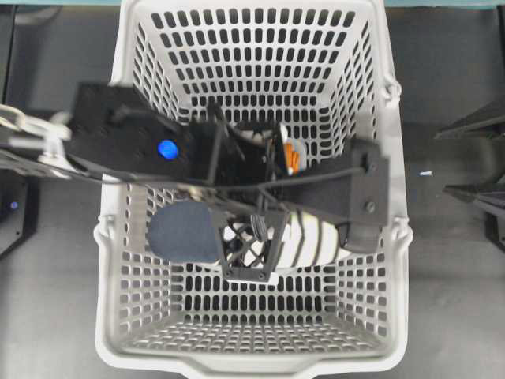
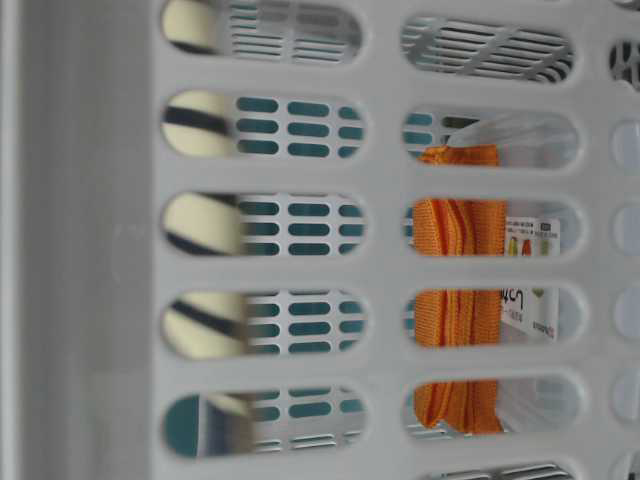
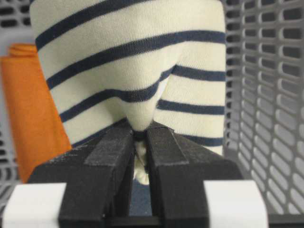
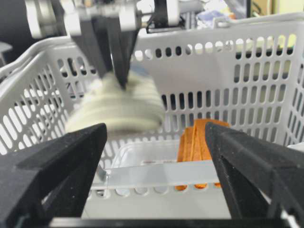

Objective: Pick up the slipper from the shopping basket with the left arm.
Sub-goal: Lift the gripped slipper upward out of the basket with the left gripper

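Black plates of the left arm [image 1: 130, 130], marked by a blue dot, reach in from the left edge of the overhead view over the shopping basket [image 1: 118, 237]. Right of the dot, near the frame's centre, the left gripper [image 3: 140, 142] is clamped on a pinch of the slipper [image 3: 133, 71]: in the left wrist view its two black fingers [image 3: 109, 156] squeeze a fold of the cream, navy-striped fabric between them. From overhead the slipper's dark insole lies centre-left and its striped toe centre-right, partly hidden by the lattice frame. In the right wrist view it hangs blurred, above the basket floor, at upper left. An orange cloth [image 3: 33, 114] stands just beside it, with a clear packet alongside. Further right, the right gripper [image 4: 156, 142] has its fingers spread wide, holding nothing.
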